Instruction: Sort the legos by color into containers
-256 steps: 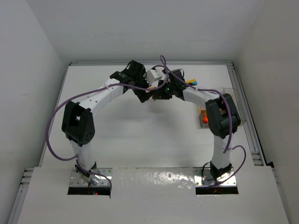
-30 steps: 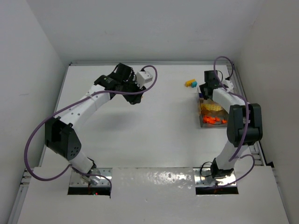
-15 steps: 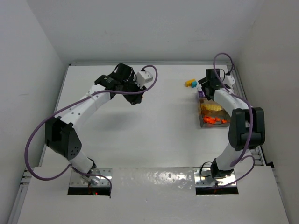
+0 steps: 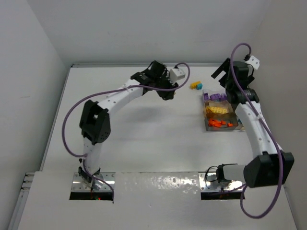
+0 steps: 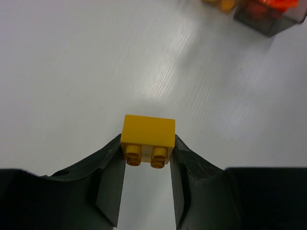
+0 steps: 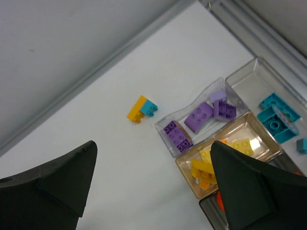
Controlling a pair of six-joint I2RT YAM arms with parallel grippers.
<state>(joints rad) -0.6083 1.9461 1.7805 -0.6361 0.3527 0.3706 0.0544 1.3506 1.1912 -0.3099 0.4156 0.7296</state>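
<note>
My left gripper is shut on a yellow lego brick, studs facing the camera, held above bare table at the back middle. My right gripper hangs open and empty, raised above the far end of the containers. In the right wrist view the clear divided box holds purple bricks, yellow bricks, teal bricks and a bit of orange, each colour in its own compartment. A yellow-and-teal clump lies on the table left of the box.
White walls close in the table at the back and sides. A metal rail runs along the right edge beside the box. The left wrist view catches the box's orange corner at top right.
My right gripper has opened and risen away from the box's purple end. My left arm has swung right toward the table's back middle, now shut on the yellow brick.
</note>
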